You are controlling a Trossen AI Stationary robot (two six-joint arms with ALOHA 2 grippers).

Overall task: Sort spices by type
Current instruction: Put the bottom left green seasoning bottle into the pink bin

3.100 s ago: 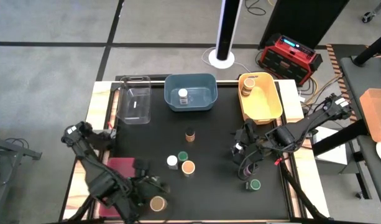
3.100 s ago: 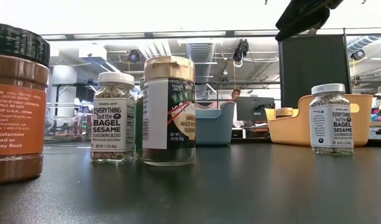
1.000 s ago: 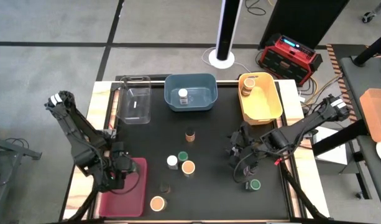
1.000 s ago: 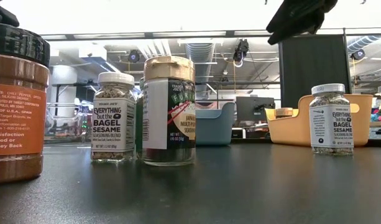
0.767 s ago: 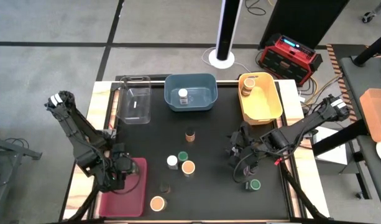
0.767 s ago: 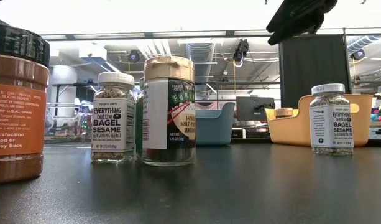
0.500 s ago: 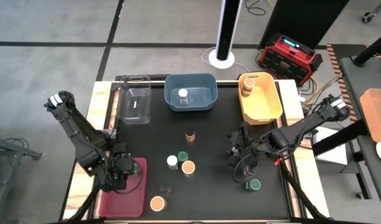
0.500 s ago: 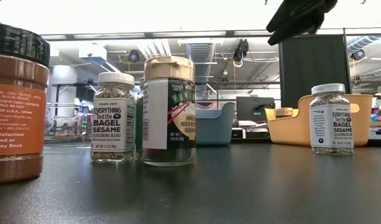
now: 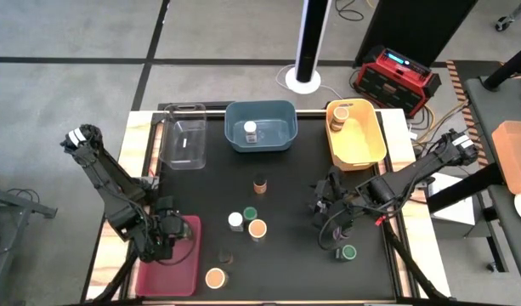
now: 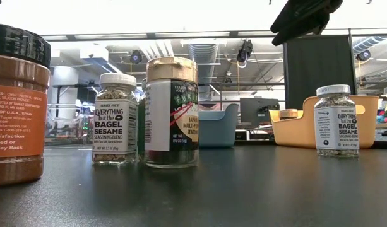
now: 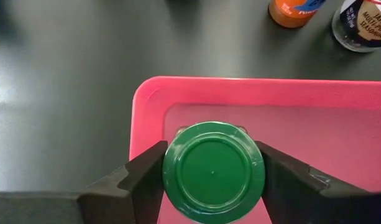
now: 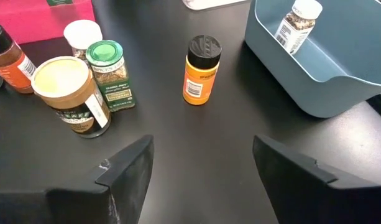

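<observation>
One jar in the grip: a green-lid jar [image 11: 213, 169] sits between the two fingers of the left gripper [image 11: 213, 177], right over the red bin [image 11: 364, 124]. The fingers press on both sides of its lid.
Left gripper spot: at the near left of the table [image 9: 285, 187], above the red bin's top end.
Right gripper: the right gripper [image 12: 202, 165] hangs over the right side of the table. Its fingers are spread wide with nothing between them.
Jars in the middle: a white-lid jar [image 9: 235, 220], a green-lid one [image 9: 251, 212] and a tan-lid jar [image 9: 257, 228] stand close together.
Orange jar: a jar with a dark lid [image 9: 260, 183] stands alone, nearer the blue bin.
Blue bin: the blue bin [image 9: 260, 109] holds one white-lid jar [image 9: 251, 131].
Yellow bin: the yellow bin [image 9: 370, 149] holds a tan-lid jar [image 9: 340, 115] in its far corner.
Near edge: another tan-lid jar [image 9: 215, 278] and a dark-lid jar [image 9: 225, 255] stand by the red bin.
Right side: a green-lid jar [image 9: 348, 252] stands near the right gripper.
Clear bin: the clear bin [image 9: 184, 115] stands left of the blue bin.
</observation>
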